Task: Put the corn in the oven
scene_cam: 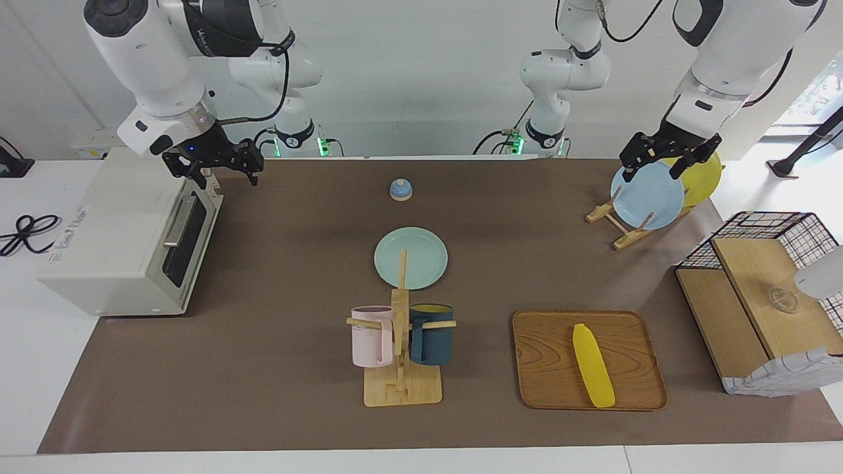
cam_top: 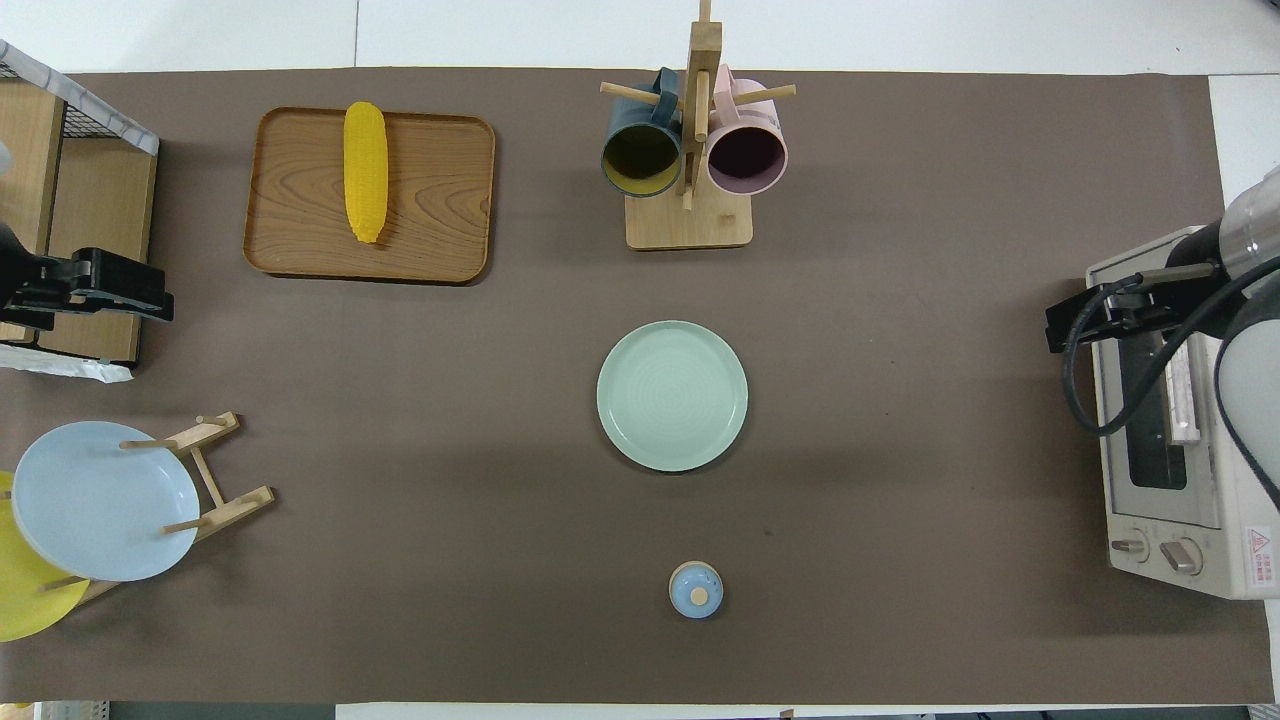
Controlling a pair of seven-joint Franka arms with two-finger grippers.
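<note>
The corn point(scene_cam: 593, 365) lay on the wooden tray point(scene_cam: 540, 382), toward the left arm's end of the table point(scene_cam: 263, 368) — well apart from the oven point(scene_cam: 112, 250), whose door was shut; the right gripper point(scene_cam: 214, 168) hung over the oven's door edge, fingers open; the left gripper point(scene_cam: 668, 161) hung near the plate rack point(scene_cam: 616, 230), fingers open.

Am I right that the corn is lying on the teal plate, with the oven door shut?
Not quite. The corn lies on the wooden tray, not the teal plate, which is bare; the facing view shows this plainly, and the overhead view agrees. The oven door is shut, as you said.
</note>
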